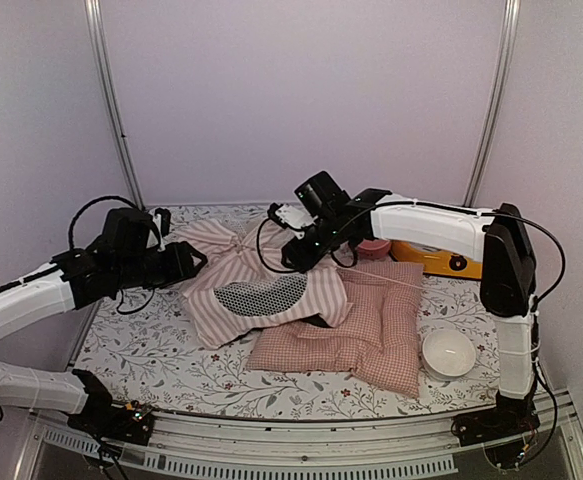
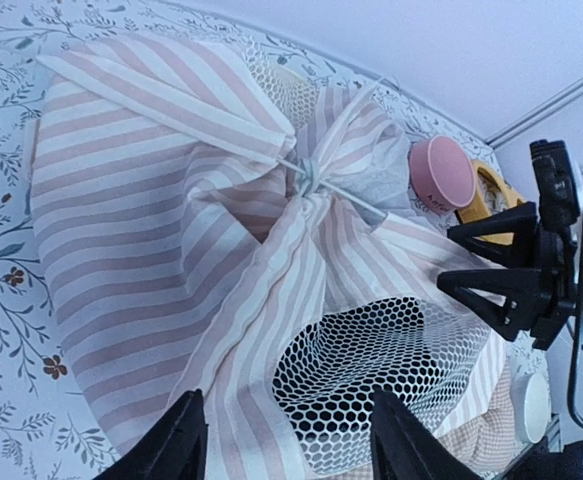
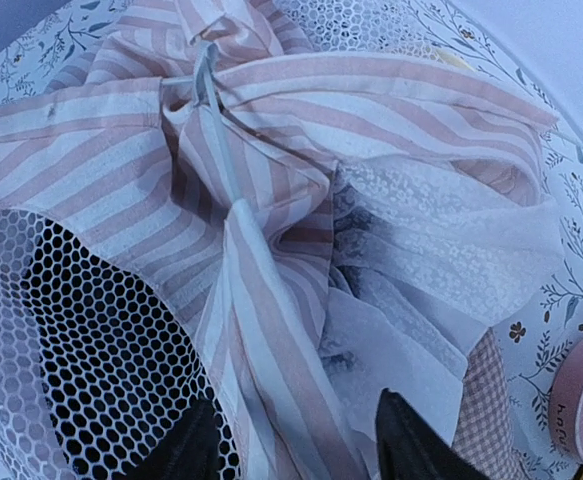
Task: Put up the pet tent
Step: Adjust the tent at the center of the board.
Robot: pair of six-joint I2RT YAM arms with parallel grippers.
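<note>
The left gripper (image 2: 289, 447) hung at the left with its jaws spread wide and gripping nothing, striped cloth and the oval mesh window (image 2: 371, 370) lying below the gap. The pet tent (image 1: 239, 272) lay collapsed and crumpled mid-table on the floral tablecloth (image 1: 141, 340), its right edge overlapping the pink checked cushion (image 1: 371, 335). Over the tent's bunched top the right gripper (image 3: 299, 447) was also wide open with nothing clamped, and a white bowl (image 1: 448, 352) sat just beside the cushion on the right.
</note>
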